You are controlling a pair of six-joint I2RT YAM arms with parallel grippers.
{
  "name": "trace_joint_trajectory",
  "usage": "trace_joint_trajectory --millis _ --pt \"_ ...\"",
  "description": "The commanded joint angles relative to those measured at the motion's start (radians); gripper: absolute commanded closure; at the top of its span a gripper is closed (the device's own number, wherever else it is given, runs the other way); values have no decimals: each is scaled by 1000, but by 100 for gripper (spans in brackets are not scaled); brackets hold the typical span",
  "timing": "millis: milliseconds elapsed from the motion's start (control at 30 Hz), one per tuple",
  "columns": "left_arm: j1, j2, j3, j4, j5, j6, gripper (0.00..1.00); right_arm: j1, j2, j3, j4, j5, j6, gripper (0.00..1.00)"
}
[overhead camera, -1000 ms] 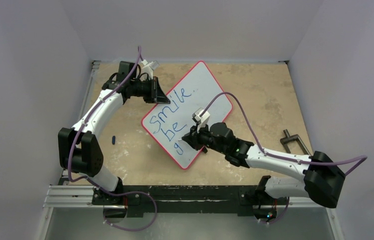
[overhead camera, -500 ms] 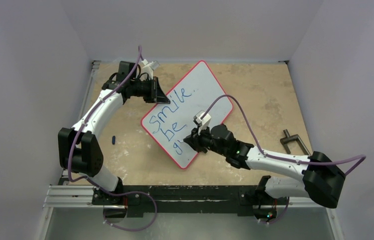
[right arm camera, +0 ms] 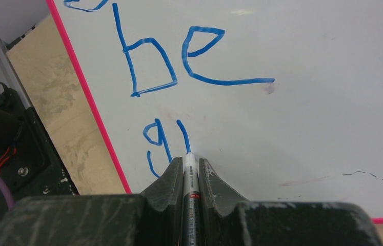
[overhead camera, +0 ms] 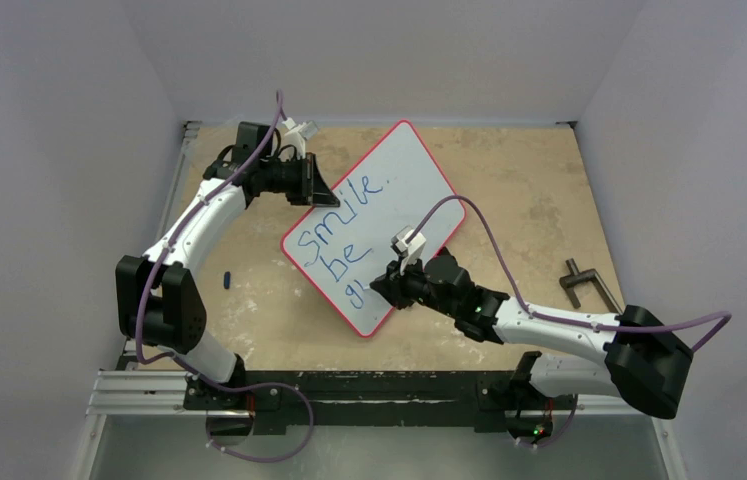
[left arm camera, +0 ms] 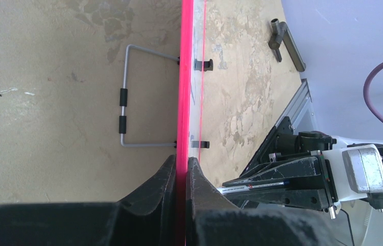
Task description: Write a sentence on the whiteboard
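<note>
glossy smooth whiteboard [overhead camera: 404, 175], rough matt table [overhead camera: 534, 190]

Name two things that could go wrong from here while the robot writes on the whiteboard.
The marker sits in a narrow pinch of the right gripper; pressing on the whiteboard might tilt it and break the stroke. The left gripper clamps only the red rim at one edge, so the whiteboard could pivot under the writing push and skew the sentence.

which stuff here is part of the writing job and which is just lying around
In use: white red-rimmed whiteboard; blue handwritten words; white marker in right gripper; left gripper clamping its rim.
Lying about: small dark-blue piece; grey metal T-shaped tool.
</note>
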Motion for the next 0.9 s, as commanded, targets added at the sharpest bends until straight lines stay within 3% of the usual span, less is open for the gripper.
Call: trace_joint_trajectory --millis 0,533,867 --pt "11 -31 21 27 -67 -17 100 2 16 18 -35 40 -12 100" --pt "10 -36 23 24 -70 -14 100 2 84 149 -73 65 -17 100" --pt "10 -36 23 24 -71 -14 100 -4 103 188 -122 157 -14 100"
